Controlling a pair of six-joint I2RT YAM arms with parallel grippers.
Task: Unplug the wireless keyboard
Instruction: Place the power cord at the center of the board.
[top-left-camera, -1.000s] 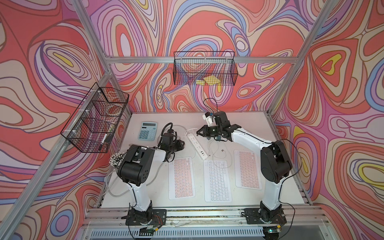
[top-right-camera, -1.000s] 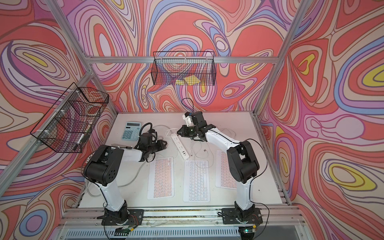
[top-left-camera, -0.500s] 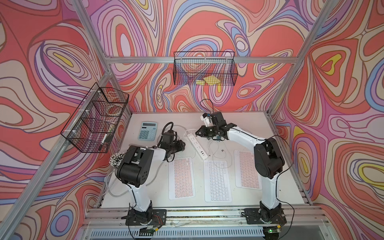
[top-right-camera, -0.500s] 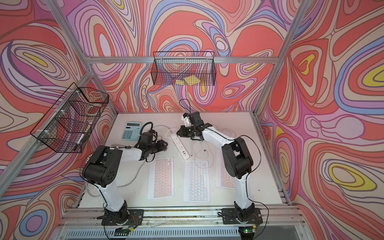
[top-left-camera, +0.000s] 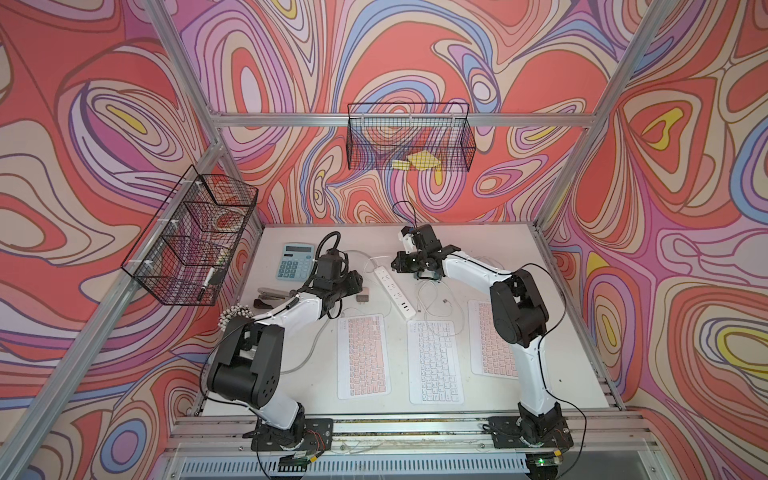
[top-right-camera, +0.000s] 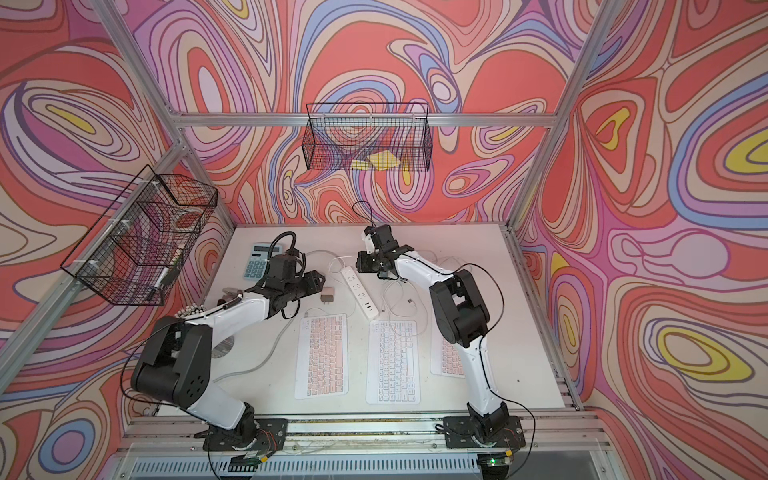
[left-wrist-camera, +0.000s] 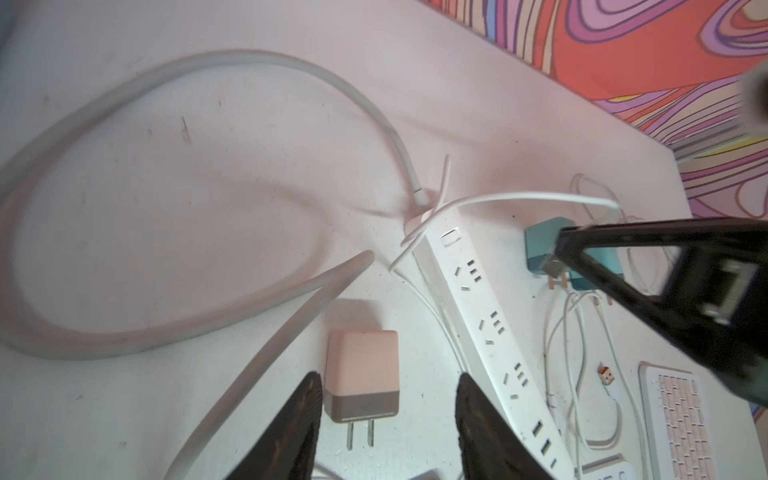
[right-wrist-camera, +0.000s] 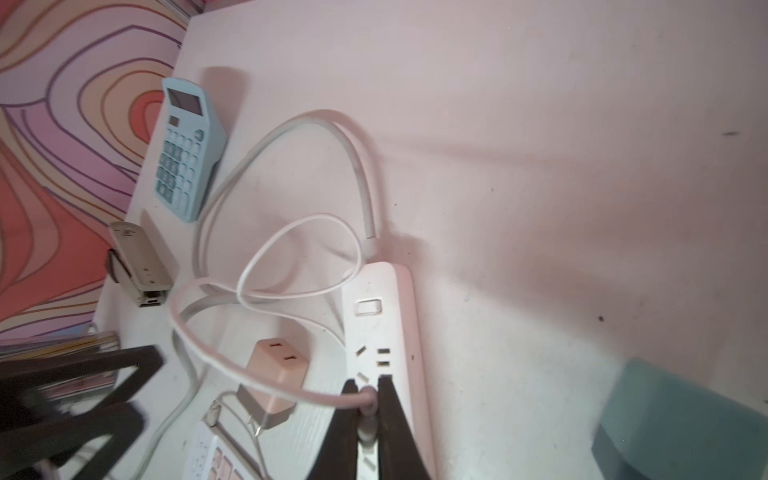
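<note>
Three keyboards (top-left-camera: 363, 357) on the worktop (top-left-camera: 511, 241), one power strip (top-left-camera: 395, 291). Two wire baskets (top-left-camera: 409, 109), yellow notes (top-left-camera: 419, 161) in the back one. Left gripper (left-wrist-camera: 388, 382) spread over the pink charger (left-wrist-camera: 361, 370); right gripper (right-wrist-camera: 368, 386) pinches a white cable (right-wrist-camera: 316, 217).

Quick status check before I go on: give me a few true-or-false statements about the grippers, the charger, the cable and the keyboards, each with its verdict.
1. The left gripper is open, and the pink charger lies on the table just ahead of it. True.
2. The pink charger is plugged into the power strip. False: it lies beside the strip with its prongs bare.
3. The right gripper is shut on a thin white cable over the power strip. True.
4. Two keyboards lie on the table. False: there are three keyboards side by side.
</note>
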